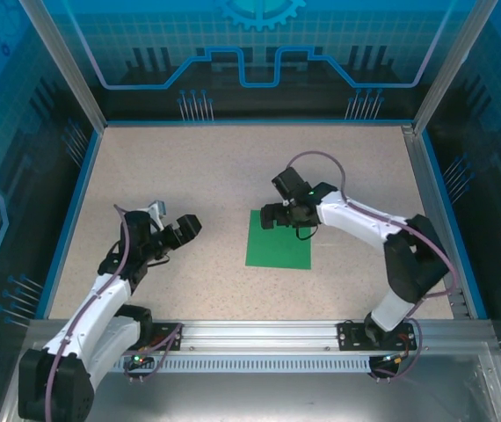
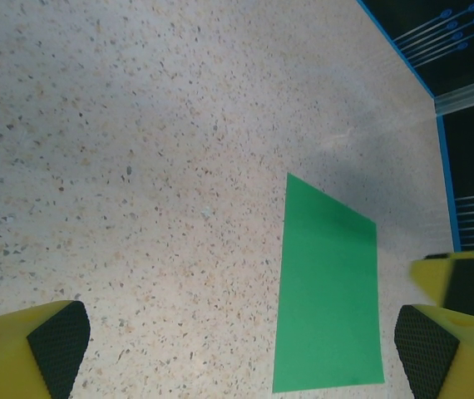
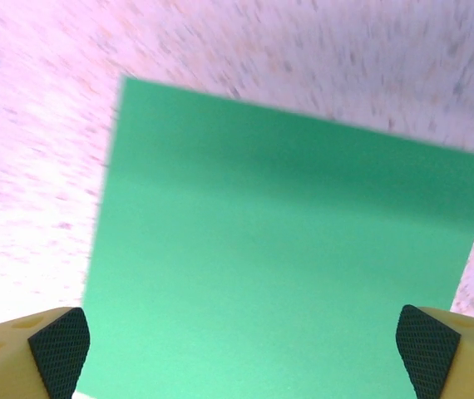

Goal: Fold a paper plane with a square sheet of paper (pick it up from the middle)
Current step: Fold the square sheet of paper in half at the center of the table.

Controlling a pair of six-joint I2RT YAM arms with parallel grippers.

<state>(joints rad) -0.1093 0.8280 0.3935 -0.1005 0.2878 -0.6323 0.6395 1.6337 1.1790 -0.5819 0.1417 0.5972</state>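
1. The square sheet of paper is bright green. It lies flat on the speckled table, a little to the right of the middle.
2. The paper looks plain and smooth. I can see no folds in it.
3. From above, the right gripper is over the far edge of the paper. It does not touch the paper.
4. In the right wrist view, the right gripper has its two yellow fingers far apart, one at each bottom corner. Each finger has a black pad. The hand is open and holds nothing.
5. In that view the green paper spreads wide under and past the fingers. The table around it looks blurry.
6. From above, the left gripper is on the left side of the table. It points toward the paper but is well apart from it.
7. In the left wrist view, the left gripper is wide open too, with nothing between its fingers.
8. There the paper lies on the table ahead, closer to the right finger than to the left one.
9. Dark walls with blue patterns stand around the table.
10. A metal rail runs along the near edge, where both arms are fixed.
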